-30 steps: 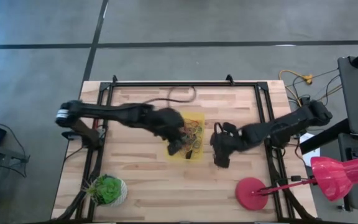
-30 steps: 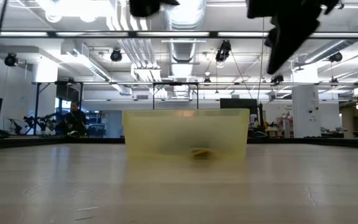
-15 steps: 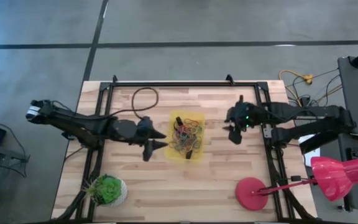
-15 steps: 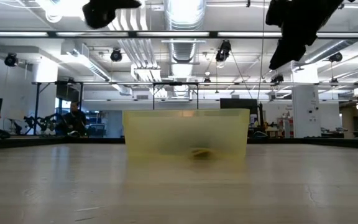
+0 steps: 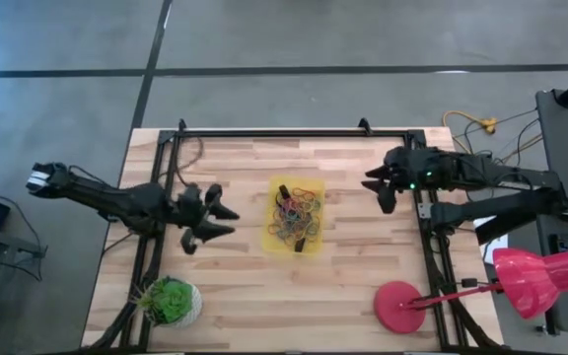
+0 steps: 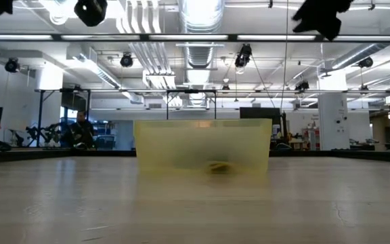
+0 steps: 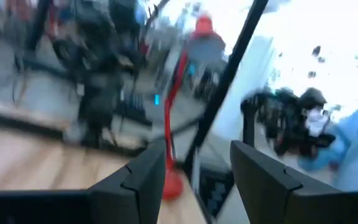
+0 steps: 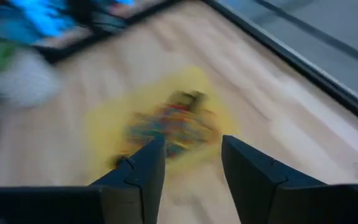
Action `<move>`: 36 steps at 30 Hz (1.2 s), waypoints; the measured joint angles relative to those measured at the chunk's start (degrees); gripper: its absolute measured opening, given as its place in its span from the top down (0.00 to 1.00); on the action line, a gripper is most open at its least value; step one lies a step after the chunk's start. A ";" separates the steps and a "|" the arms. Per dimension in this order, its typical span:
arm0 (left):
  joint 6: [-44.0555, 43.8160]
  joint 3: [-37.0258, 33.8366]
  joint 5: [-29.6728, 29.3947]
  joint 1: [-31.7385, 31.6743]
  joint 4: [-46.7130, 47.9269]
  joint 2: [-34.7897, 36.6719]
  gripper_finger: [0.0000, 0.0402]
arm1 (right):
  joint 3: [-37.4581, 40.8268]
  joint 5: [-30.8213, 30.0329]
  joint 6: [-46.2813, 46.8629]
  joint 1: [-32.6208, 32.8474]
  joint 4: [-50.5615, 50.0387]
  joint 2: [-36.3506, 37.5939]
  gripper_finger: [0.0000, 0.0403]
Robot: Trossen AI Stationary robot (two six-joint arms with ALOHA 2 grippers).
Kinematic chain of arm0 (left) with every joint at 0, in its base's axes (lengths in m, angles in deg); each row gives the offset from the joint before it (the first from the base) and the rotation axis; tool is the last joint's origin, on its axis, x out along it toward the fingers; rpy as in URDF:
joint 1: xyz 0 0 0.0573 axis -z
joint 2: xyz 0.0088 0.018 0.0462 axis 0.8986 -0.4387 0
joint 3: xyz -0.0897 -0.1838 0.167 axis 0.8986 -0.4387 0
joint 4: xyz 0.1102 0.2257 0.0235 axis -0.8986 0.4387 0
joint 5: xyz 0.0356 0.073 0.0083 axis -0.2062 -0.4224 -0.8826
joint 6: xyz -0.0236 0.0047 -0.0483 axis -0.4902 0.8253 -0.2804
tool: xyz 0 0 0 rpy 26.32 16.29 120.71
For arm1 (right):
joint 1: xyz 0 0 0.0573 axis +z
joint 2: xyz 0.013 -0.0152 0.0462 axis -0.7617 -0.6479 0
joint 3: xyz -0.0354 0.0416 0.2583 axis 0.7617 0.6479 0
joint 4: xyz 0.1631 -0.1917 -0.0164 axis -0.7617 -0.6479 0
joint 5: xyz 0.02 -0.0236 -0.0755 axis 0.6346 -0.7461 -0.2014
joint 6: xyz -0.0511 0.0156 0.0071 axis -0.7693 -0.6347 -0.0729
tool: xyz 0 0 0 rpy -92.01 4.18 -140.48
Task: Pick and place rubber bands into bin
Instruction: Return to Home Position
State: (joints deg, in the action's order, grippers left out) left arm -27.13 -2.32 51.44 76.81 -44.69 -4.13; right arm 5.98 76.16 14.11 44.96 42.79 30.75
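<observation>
Both arms have drawn back from the middle of the counter (image 5: 363, 266) since the earlier frames. The left tool (image 5: 227, 222), which hung at the bin's edge half a second ago, now sits well to that side, and the right tool (image 5: 376, 192) has pulled away toward its own edge.

Each tool stands part open and empty: both wrist views show daylight between the dark fingers (image 7: 148, 177) and nothing pinched there. The bin (image 5: 273, 237) rests at the centre of the counter with the rubber bands (image 5: 297, 209) heaped inside it in a coloured tangle. From table height its yellow wall (image 6: 202, 146) stands clear, with both arms high above it.

The step in hand looks like a plain retreat to rest, and doing it well seems mostly a matter of clearance:

- Each arm should stay lifted until it is well past the bin wall, so that nothing nudges the tray.
- The fold-back should run along each arm's own side, clear of the black frame (image 5: 264, 131).
- The left arm should mind the green plant ball (image 5: 171, 301).
- The right arm should mind the red disc (image 5: 398, 306).
</observation>
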 joint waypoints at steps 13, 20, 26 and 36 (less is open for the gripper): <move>6.53 -11.99 7.83 -5.35 -10.23 5.44 0.59 | 19.85 23.37 -1.48 -2.73 28.48 11.30 0.65; 2.53 -16.52 11.94 -11.37 -6.84 10.96 0.59 | 28.35 22.70 4.22 -5.12 31.65 16.39 0.66; -10.29 -20.17 11.96 -11.62 -7.01 14.17 0.59 | 29.09 22.91 18.05 -5.13 31.28 17.56 0.66; -10.16 -26.80 11.95 -11.60 -7.06 13.82 0.59 | 28.92 23.55 22.80 -4.21 31.41 19.11 0.66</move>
State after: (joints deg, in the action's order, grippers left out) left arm -37.29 -29.12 63.40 65.21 -51.76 9.70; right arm 34.90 99.71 36.91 40.75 74.20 49.86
